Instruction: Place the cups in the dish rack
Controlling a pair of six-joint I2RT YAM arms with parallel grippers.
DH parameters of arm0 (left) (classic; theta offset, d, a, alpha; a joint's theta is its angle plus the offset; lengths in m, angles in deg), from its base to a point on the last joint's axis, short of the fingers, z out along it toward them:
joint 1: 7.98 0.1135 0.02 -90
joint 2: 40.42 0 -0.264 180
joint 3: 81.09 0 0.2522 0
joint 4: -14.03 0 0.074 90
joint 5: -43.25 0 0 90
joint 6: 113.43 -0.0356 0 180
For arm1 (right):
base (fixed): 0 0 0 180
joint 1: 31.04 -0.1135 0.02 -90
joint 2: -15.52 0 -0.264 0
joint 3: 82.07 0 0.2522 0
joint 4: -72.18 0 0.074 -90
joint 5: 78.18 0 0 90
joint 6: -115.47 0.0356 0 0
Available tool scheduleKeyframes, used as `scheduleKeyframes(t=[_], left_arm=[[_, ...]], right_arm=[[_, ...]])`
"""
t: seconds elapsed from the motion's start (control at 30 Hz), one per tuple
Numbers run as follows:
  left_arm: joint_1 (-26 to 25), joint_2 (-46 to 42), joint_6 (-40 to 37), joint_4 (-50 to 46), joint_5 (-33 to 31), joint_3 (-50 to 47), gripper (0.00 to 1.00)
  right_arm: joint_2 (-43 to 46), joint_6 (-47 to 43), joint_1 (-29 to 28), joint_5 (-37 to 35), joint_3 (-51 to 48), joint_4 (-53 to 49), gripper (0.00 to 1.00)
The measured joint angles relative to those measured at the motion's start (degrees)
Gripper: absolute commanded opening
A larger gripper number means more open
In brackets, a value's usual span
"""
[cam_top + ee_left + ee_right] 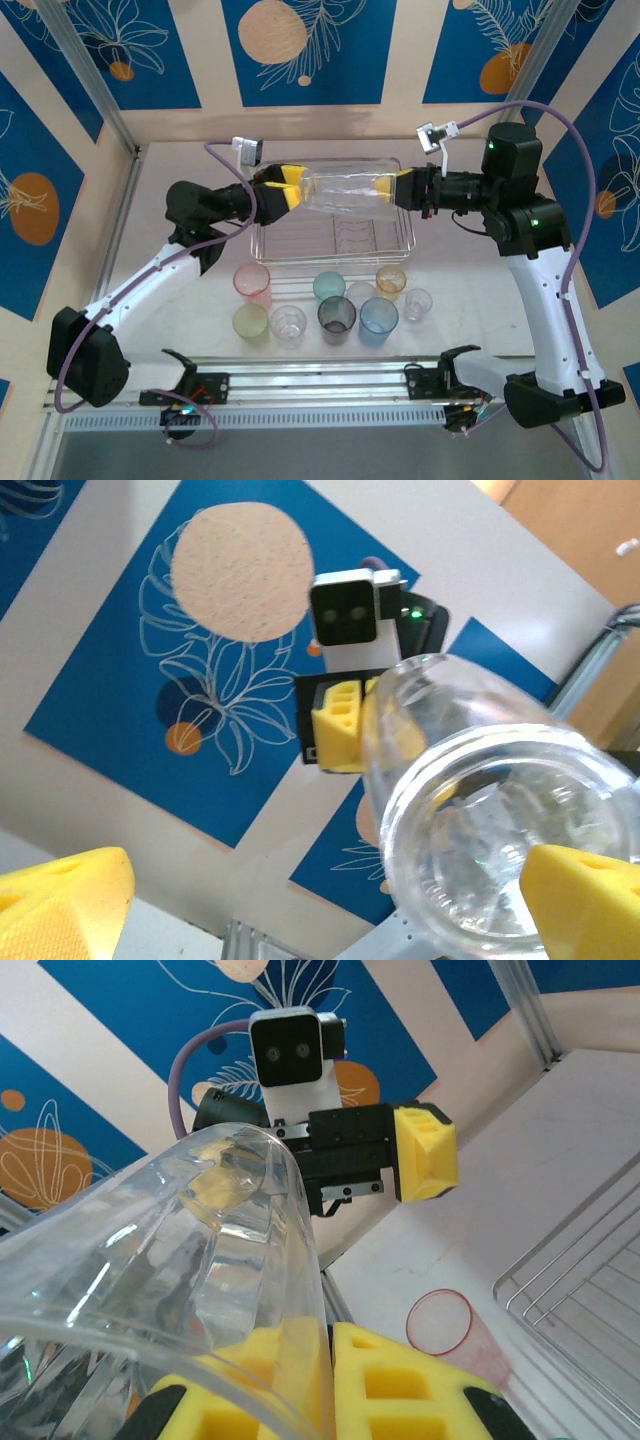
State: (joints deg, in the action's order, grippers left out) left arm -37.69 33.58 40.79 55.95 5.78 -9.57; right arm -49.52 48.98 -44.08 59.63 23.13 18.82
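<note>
About nine cups (336,316) before one rack (272,246); right gripper (405,188) pinches clear cup (345,188); left gripper (286,188) spread.

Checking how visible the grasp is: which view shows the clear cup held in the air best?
Top external: the whole clear cup lies sideways over the dish rack, between the left tool and right tool. Left wrist shows one end close up; right wrist shows its wall pinched between yellow fingers.

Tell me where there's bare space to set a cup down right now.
The rack looks empty, beneath the clear cup pinched by the right hand. The table is bare on both sides of the cup rows. Crowded: the strip just before the rack.
</note>
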Motion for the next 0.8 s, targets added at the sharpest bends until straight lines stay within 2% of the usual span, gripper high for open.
scheduleKeyframes(t=[0.3, 0.5, 0.8], left_arm=[[-0.3, 0.1, 3.0, 7.4, 1.7, 0.0, 1.0], [-0.4, 0.8, 3.0, 8.0, 3.0, 0.0, 1.0], [-1.0, 0.7, -2.6, 0.8, 3.6, 0.0, 1.0]], right_arm=[[0.0, 0.0, 6.2, 2.5, -1.8, 0.8, 0.0], [-0.1, 0.0, 5.1, 3.9, -1.9, 1.5, 0.0], [-4.0, -2.2, 0.3, 3.5, -1.8, 0.2, 0.0]])
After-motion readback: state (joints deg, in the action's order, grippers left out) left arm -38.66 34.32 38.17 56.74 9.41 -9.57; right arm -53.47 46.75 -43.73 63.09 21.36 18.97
